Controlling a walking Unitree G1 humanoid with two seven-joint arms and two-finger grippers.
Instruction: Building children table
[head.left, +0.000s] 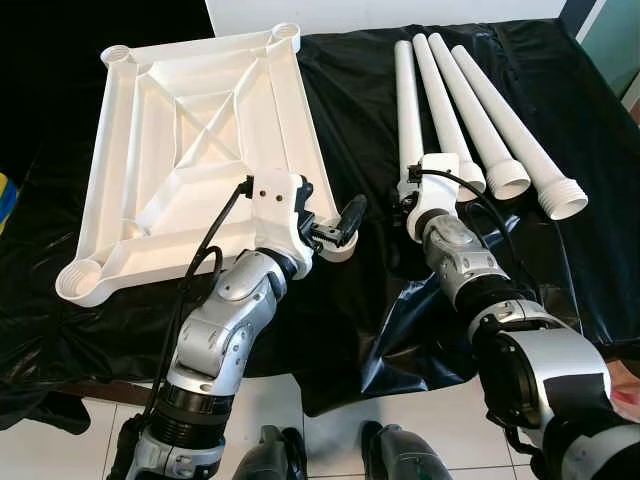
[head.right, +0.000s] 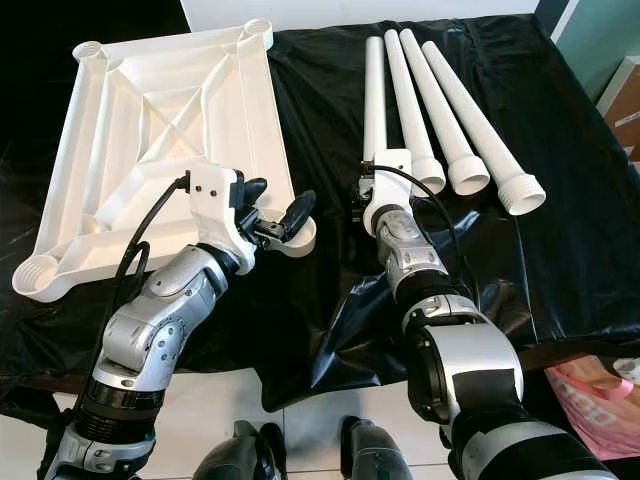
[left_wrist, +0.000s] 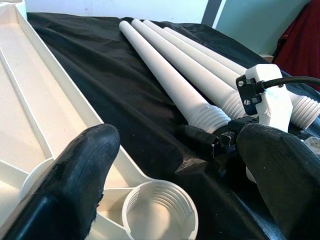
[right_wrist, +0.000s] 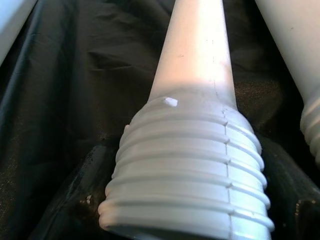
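Left eye view: tabletop (head.left: 190, 140) flipped underside-up on black sheet (head.left: 350, 300), four legs (head.left: 470, 110) just beside it. Left gripper (head.left: 338, 228) spread wide above near corner socket (left_wrist: 160, 212), empty. Right gripper (head.left: 412, 200) at nearest leg's (right_wrist: 200, 125) threaded end; finger state unclear. Likely light, stiff, slick plastic; best gripped on smooth shaft above threads.

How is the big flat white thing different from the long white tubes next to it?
The tabletop is one wide, flat square with ribs crossing it and a round socket at each corner; the legs are four long, thin tubes.

The tabletop lies on the robot's left; the legs lie side by side on its right.

Both are plain white plastic, resting on the black sheet.
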